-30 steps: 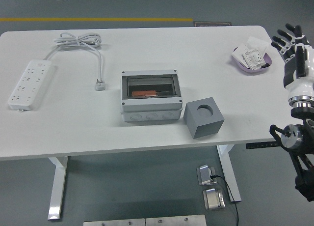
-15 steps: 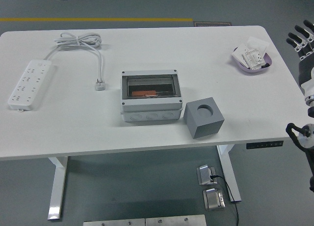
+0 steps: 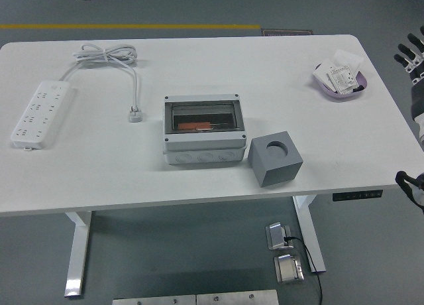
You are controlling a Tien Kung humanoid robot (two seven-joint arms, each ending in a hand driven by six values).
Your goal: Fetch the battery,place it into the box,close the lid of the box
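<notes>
A grey junction box [image 3: 203, 156] stands at the middle of the white table [image 3: 99, 176]. Its dark see-through lid [image 3: 218, 113] lies flat over the opening. An orange-red battery [image 3: 195, 126] shows inside through the lid. My right hand [image 3: 412, 53] is at the right picture edge, off the table's right side and far from the box. Only its black fingertips and part of the white wrist show; the fingers are spread and hold nothing. My left arm is out of view.
A grey cube with a round hole [image 3: 275, 158] stands right of the box. A purple bowl of white packets [image 3: 341, 79] is at the back right. A white power strip [image 3: 41, 113] and its coiled cable with plug [image 3: 135, 113] lie at the left.
My right arm has drawn away to the right and mostly left the picture. The box, battery and the other things have not moved.
</notes>
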